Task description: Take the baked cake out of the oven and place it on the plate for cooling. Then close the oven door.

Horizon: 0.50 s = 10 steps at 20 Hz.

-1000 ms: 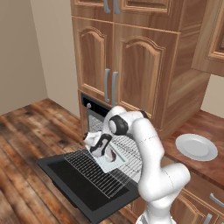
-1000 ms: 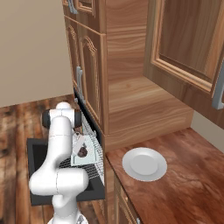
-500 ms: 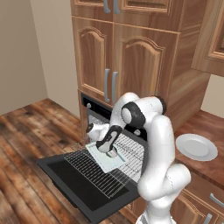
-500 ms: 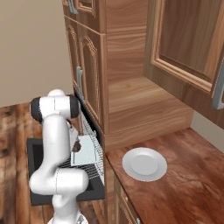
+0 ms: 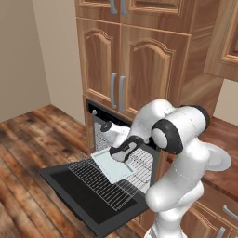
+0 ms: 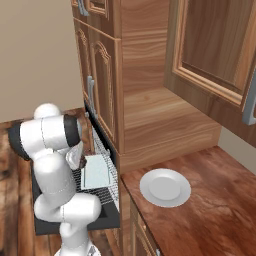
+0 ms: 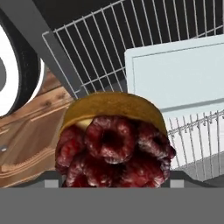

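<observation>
Dark brown bumpy cake [image 7: 114, 146], pinched in claw [image 5: 122, 151] above pale tray [image 5: 113, 165]; round white plate [image 6: 165, 187], at 3 o'clock, bare; black oven door [image 5: 88, 197] remained down.

pale tray [image 5: 113, 164] on wire rack [image 5: 104, 184] | arched cabinet doors [image 5: 122, 69] above | wood floor [image 5: 28, 142]

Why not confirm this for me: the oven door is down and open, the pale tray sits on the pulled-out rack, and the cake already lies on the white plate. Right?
Not quite. The plate on the counter is bare, as the right base view shows. The cake is at the end effector, over the rack, as the hand view shows. The oven door is down and open, and the tray sits on the rack.
</observation>
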{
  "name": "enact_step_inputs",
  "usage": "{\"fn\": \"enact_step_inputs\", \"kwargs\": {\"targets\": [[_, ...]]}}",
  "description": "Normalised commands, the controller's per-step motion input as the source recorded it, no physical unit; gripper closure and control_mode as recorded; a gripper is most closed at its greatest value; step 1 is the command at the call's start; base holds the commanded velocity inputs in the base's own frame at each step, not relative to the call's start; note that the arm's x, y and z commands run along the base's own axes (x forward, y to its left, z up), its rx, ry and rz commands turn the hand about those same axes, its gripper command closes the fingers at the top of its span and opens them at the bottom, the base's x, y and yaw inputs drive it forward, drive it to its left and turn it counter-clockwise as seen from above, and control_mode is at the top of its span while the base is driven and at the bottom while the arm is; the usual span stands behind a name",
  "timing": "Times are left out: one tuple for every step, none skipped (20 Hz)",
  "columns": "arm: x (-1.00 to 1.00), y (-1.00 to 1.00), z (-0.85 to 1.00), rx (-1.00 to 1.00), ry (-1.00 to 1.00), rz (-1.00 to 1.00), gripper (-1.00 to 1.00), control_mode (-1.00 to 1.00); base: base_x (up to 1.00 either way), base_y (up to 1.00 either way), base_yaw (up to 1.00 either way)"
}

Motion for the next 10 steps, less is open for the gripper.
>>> {"fn": "enact_step_inputs", "kwargs": {"targets": [[-0.41,0.0,1.0,0.06,0.0,0.04,1.0,-1.0,0.0,0.0,0.0],[-0.37,0.0,1.0,0.05,0.0,0.03,1.0,-1.0,0.0,0.0,0.0],[-0.37,0.0,1.0,0.05,0.0,0.02,1.0,-1.0,0.0,0.0,0.0],[-0.33,0.0,1.0,0.03,0.0,0.02,1.0,-1.0,0.0,0.0,0.0],[-0.28,0.0,1.0,0.01,0.0,0.01,1.0,-1.0,0.0,0.0,0.0],[-0.26,0.0,1.0,0.0,0.0,0.01,1.0,-1.0,0.0,0.0,0.0],[-0.26,0.0,1.0,0.0,0.0,0.0,1.0,-1.0,0.0,0.0,0.0],[-0.26,0.0,1.0,0.0,0.0,0.0,1.0,-1.0,0.0,0.0,0.0],[-0.31,0.0,1.0,0.0,0.0,0.0,1.0,-1.0,0.0,0.0,0.0],[-0.32,0.0,1.0,0.0,0.0,0.0,1.0,-1.0,0.0,0.0,0.0]]}}
